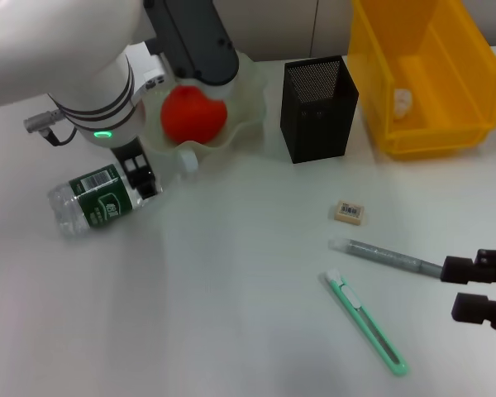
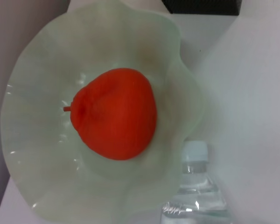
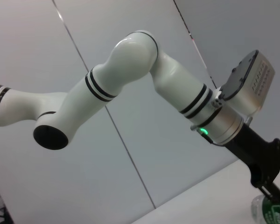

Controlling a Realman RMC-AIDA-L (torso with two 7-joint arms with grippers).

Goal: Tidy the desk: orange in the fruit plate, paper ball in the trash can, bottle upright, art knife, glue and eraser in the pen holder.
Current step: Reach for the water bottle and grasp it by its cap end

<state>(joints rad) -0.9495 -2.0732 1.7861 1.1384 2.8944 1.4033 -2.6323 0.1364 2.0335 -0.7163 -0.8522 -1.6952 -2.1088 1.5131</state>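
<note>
On the white desk (image 1: pixel 231 289), the bottle (image 1: pixel 99 200) is lying on its side, cap toward the plate (image 1: pixel 246 99) holding the orange (image 1: pixel 193 114). The left gripper (image 1: pixel 140 175) is sitting at the bottle, seemingly clamping it. The right gripper (image 1: pixel 484 289) is idling open near the glue (image 1: pixel 386 257).

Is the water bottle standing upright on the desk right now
No, the bottle lies on its side on the desk beside the fruit plate, with the left gripper at it.
</note>
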